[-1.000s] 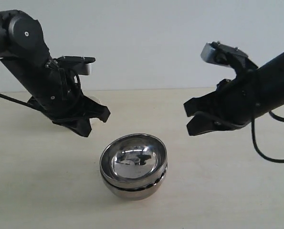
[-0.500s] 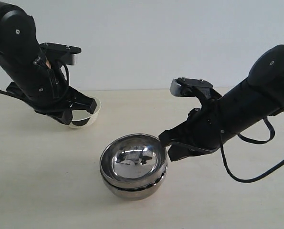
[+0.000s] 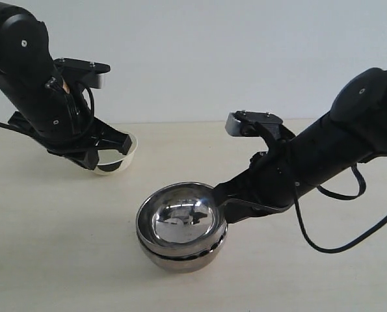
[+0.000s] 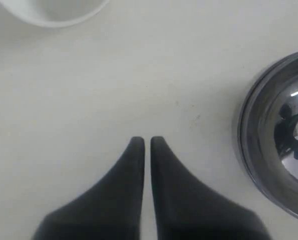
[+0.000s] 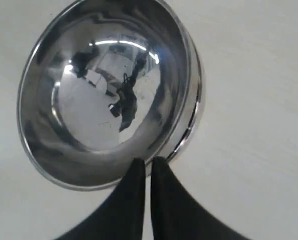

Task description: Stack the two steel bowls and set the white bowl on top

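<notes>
The two steel bowls sit nested in the middle of the table, the upper one (image 3: 182,220) inside the lower one (image 3: 180,259). In the right wrist view the upper steel bowl (image 5: 103,90) takes up the upper left of the picture. My right gripper (image 3: 220,198) is shut, and its tips (image 5: 147,161) meet the right side of the upper bowl's rim. Whether they pinch the rim does not show. The white bowl (image 3: 120,159) stands at the back left, partly hidden behind my left gripper (image 3: 101,156). That gripper (image 4: 147,140) is shut and empty above bare table, with the white bowl (image 4: 53,10) a short way ahead of it.
The cream tabletop (image 3: 63,247) runs back to a pale wall. A black cable (image 3: 349,240) loops down from the right arm at the right. A steel bowl's edge (image 4: 279,145) shows at the side of the left wrist view.
My left gripper has moved back and left to the white bowl. My right arm has come down and leftward until its tips reach the upper steel bowl's rim.
</notes>
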You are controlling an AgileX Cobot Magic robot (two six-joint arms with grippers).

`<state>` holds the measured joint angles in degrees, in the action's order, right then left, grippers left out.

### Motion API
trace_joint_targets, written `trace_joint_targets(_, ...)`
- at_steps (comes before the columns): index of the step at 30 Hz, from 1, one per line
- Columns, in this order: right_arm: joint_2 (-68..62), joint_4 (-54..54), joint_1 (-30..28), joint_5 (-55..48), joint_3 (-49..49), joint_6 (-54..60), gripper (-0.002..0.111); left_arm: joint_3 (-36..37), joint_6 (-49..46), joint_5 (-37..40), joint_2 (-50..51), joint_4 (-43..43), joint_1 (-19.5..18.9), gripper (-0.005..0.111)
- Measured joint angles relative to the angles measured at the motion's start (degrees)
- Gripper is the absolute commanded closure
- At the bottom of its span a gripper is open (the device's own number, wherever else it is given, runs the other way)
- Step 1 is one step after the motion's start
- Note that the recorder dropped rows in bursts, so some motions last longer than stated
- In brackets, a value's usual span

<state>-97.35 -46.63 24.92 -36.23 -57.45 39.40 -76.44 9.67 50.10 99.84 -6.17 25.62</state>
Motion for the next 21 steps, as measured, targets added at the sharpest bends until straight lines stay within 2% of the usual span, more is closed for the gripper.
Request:
trace_joint_targets(8, -0.37, -0.10, 3.50, 2.74, 0.00, 0.51, 0.108, 0.00, 0.34, -0.22, 0.00, 0.00, 0.00, 0.103)
trace_joint_targets(21, -1.81, 0.32, 3.59, 3.72, 0.00, 0.51, 0.108, 0.00, 0.34, -0.22, 0.00, 0.11, 0.00, 0.103)
